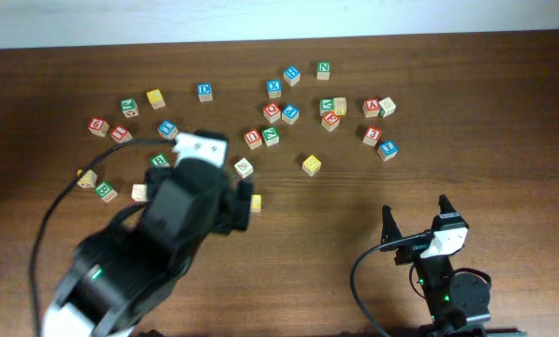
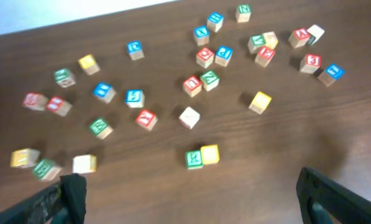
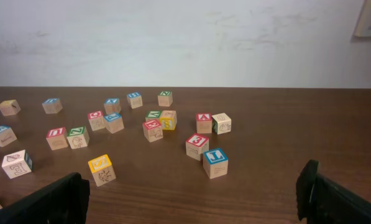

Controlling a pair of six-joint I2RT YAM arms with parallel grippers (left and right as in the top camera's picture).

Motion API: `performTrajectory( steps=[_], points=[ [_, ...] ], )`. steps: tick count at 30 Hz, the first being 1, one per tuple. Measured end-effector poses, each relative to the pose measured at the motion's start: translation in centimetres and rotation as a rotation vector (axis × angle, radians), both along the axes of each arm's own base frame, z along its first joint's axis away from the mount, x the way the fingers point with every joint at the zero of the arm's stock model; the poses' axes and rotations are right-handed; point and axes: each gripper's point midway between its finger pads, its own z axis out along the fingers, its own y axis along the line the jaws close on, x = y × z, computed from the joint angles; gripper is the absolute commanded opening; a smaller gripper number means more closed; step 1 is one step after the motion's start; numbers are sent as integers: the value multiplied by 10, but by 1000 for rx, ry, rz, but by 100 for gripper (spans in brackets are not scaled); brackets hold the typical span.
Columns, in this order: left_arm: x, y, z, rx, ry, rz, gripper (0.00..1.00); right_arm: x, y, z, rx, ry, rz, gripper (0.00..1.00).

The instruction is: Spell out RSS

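A green-lettered cube [image 2: 194, 159] stands touching a yellow-faced cube [image 2: 209, 154] on its right, in a short row on the brown table; the green letter is too blurred to read. In the overhead view only the yellow one [image 1: 255, 201] shows beside my left arm. Another yellow-faced cube [image 1: 311, 165] stands alone further right and also shows in the left wrist view [image 2: 260, 101] and the right wrist view [image 3: 100, 169]. My left gripper [image 2: 191, 199] is open and empty, high above the table. My right gripper [image 1: 416, 211] is open and empty near the front right edge.
Several red, blue, green and plain-wood letter cubes are scattered across the far half of the table [image 1: 504, 140]. A third yellow cube [image 1: 155, 97] sits far left. A tight cluster [image 1: 330, 112] lies at the back right. A white wall runs behind the table.
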Motion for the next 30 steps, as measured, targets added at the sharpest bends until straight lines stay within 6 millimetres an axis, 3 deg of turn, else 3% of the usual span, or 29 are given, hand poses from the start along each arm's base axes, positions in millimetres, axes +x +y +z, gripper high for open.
performTrajectory(
  steps=[4,7,9,11,17,21,24,27,30],
  points=[
    [-39,35,8,-13,-39,9,99,0,0,0,0,0,0,98],
    [-67,57,-14,-6,-25,13,100,0,1,0,5,0,4,98],
    [-81,68,-29,-1,-6,15,99,-1,6,1,91,9,27,98],
    [-92,73,-46,2,34,13,99,-4,21,4,358,54,101,98],
    [-94,72,-49,-17,47,22,99,-22,65,9,702,202,345,98],
    [-94,72,-49,-17,47,22,99,-33,81,23,729,205,468,98],
    [-94,72,-49,-19,46,22,99,-35,85,16,674,311,457,98],
    [-95,72,-49,-22,47,19,99,-24,86,21,603,470,406,98],
    [-94,71,-49,-24,48,17,99,11,87,33,516,622,344,98]
  ],
)
